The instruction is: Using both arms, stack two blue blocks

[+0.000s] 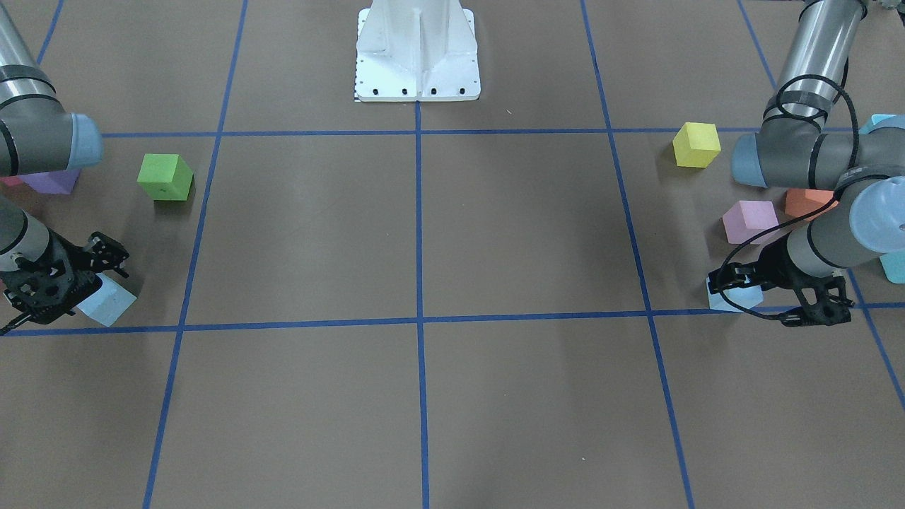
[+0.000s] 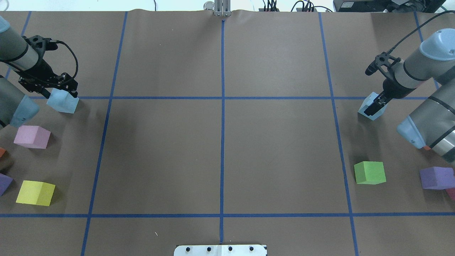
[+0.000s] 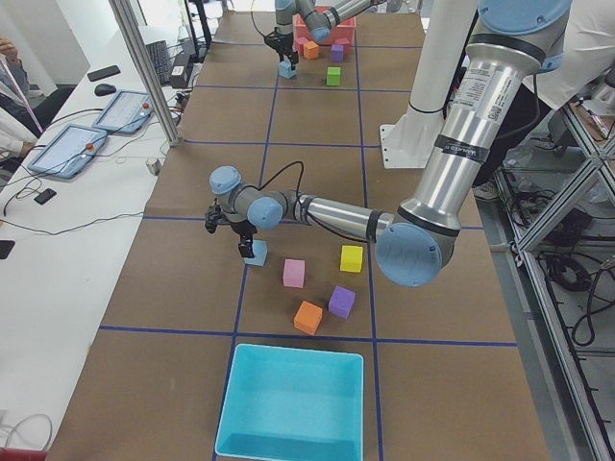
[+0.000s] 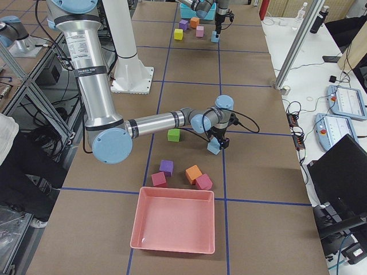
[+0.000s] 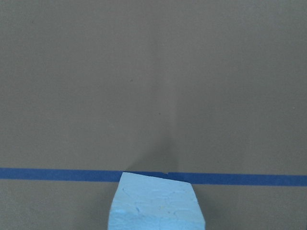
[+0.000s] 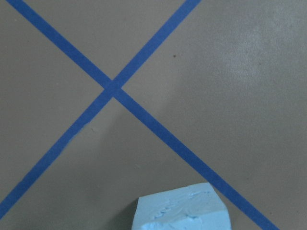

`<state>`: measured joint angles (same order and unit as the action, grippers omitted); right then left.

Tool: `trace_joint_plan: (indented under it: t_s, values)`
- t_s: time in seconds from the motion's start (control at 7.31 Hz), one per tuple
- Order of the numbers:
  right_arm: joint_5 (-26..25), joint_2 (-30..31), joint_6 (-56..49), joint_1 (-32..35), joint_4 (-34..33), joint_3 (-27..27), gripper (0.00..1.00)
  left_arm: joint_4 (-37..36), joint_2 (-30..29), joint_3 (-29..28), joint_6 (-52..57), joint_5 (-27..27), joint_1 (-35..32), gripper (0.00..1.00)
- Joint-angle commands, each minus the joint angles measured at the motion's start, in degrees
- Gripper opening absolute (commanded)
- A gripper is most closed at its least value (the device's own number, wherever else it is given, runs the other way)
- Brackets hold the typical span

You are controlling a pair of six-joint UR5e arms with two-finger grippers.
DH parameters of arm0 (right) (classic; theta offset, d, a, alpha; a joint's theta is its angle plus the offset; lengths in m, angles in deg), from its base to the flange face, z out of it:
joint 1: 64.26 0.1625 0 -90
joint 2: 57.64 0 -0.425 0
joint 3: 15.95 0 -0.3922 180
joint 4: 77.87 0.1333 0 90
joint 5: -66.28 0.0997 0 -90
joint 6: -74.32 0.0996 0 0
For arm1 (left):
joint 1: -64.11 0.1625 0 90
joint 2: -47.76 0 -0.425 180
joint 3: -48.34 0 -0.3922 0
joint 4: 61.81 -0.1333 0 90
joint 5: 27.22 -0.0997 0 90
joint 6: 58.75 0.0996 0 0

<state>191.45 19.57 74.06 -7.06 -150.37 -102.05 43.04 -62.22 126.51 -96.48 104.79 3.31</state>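
Base plate (image 2: 220, 250): white, at the bottom middle of the overhead view, closest to the camera.
Table (image 2: 220, 153): brown, with blue tape lines that cut it into big squares.
Yellow cube (image 2: 35, 192): lower left, sitting by itself.
Green cube (image 2: 369, 172): lower right, just to the right of a tape line.
Purple cube (image 2: 436, 177): at the right edge, near the green cube but not touching it.
Pink cube (image 2: 32, 137): on the left side, a bit farther back than the yellow cube.
Left arm (image 2: 14, 57): grey with a light blue cap, and it comes in from the upper left edge.
Left claw (image 2: 61, 95): upper left. Its black fingers are wide open above the left blue block and do not grip it.
Left blue block (image 2: 63, 103): upper left, just under the tape line that runs across. It is not clear if it touches the table.
Right arm (image 2: 423, 67): grey, and it comes in from the upper right edge.
Right claw (image 2: 375, 105): upper right. It points down and is still open above the right blue block.
Right blue block (image 2: 365, 107): upper right, just right of a tape line and tipped to one side. It is well apart from the other blue block, across the whole table.
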Motion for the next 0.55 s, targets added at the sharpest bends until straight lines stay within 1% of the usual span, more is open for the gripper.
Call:
trace_joint_plan:
  t_s: [0.0,0.14,0.27,0.41]
  values:
    - [-0.3,-0.1,-0.1,-0.4,0.0,0.7,0.82,0.0,-0.3,-0.2,-0.2,-0.1,0.6,0.96]
    - [-0.4,-0.1,-0.1,-0.4,0.0,0.7,0.75,0.0,-0.8,-0.4,-0.2,-1.7,1.3,0.93]
    - [-0.8,-0.1,-0.1,-0.5,-0.1,0.6,0.71,0.0,-0.9,-0.5,-0.2,-1.7,1.6,0.91]
    - [-1.2,-0.3,0.0,-0.9,-0.1,0.7,0.63,0.0,-0.8,-0.5,-0.2,-1.7,1.6,0.78]
